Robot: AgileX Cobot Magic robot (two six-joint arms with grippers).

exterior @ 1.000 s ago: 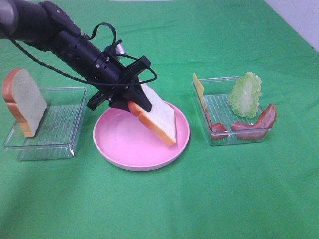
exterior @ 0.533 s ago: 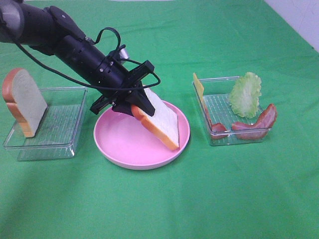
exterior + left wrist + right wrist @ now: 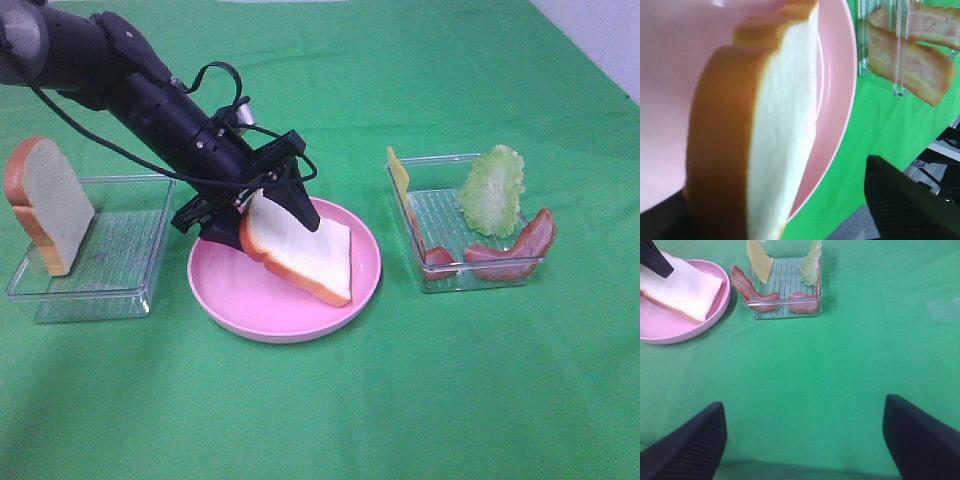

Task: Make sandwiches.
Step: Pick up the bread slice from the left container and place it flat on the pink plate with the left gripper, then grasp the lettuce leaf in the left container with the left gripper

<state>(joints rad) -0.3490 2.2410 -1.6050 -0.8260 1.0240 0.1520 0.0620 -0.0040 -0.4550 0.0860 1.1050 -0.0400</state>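
A white bread slice (image 3: 300,250) with orange-brown crust lies tilted on the pink plate (image 3: 235,295), its far end raised. My left gripper (image 3: 262,212) is open around that raised end, one finger above the slice and one below. In the left wrist view the slice (image 3: 775,125) stands apart from one finger (image 3: 905,205). A second bread slice (image 3: 45,205) leans upright in the left clear tray (image 3: 120,260). The right clear tray (image 3: 440,215) holds yellow cheese (image 3: 398,178), green lettuce (image 3: 492,190) and bacon strips (image 3: 520,245). My right gripper (image 3: 805,440) is open and empty over bare cloth.
Green cloth covers the table. The plate stands between the two trays. The right wrist view shows the plate (image 3: 722,300), the bread slice (image 3: 682,290) and the ingredient tray (image 3: 785,310) far ahead of the right gripper. A white wall edge (image 3: 600,40) lies at the back right.
The left gripper's jaws have opened. The bread slice has dropped from a steep tilt to lie flatter on the pink plate.
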